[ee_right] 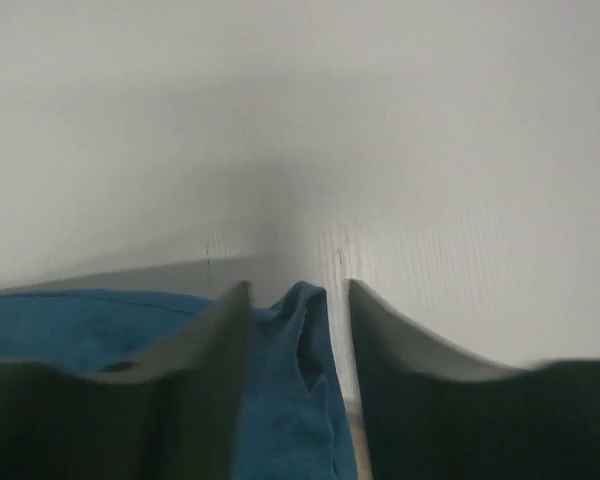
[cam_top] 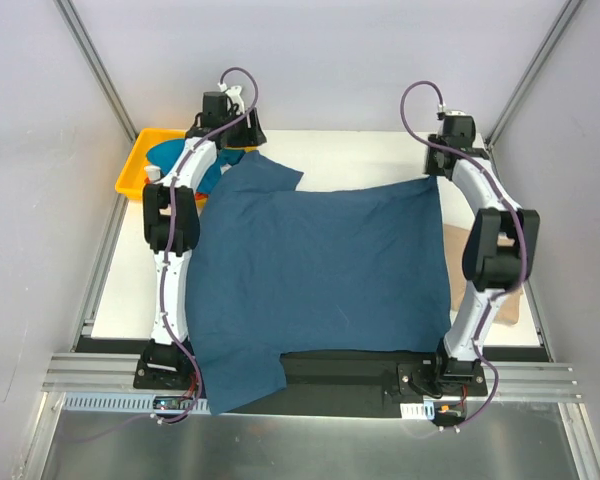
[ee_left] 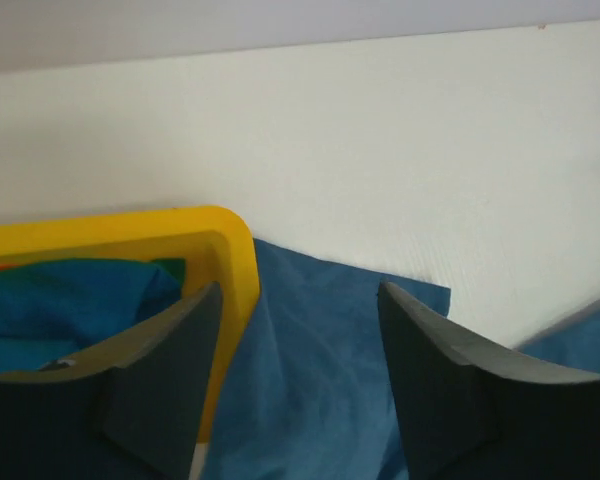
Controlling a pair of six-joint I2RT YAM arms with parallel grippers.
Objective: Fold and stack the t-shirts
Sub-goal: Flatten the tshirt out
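The surface (cam_top: 370,150) carries the dark teal t-shirt (cam_top: 320,270), spread nearly flat. Its far edge lies under both claws and the rest runs back behind them. Just left of the left claw (ee_left: 300,292) sits the yellow tray (ee_left: 235,245). That claw stands open, with cloth below its fingers, unpinched. The right claw (ee_right: 298,288) is parted too, a cloth corner standing loose between its fingers. Spreading looks done. Folding likely comes next, and calls for fresh pinches on a sleeve or side edge.
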